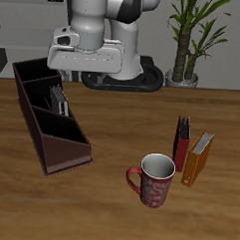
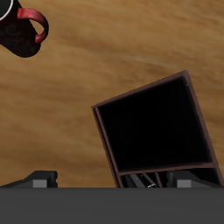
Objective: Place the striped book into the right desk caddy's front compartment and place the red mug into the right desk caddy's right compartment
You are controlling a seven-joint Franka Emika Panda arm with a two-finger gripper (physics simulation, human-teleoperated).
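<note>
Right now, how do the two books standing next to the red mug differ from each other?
The dark red book stands nearly straight up, while the orange book leans, tilted away from it. The dark red one is farther back on the table; the orange one is nearer the front edge. Their covers differ plainly in colour. Both are thin, stand on end beside the red mug, and look about as tall as it.
</note>
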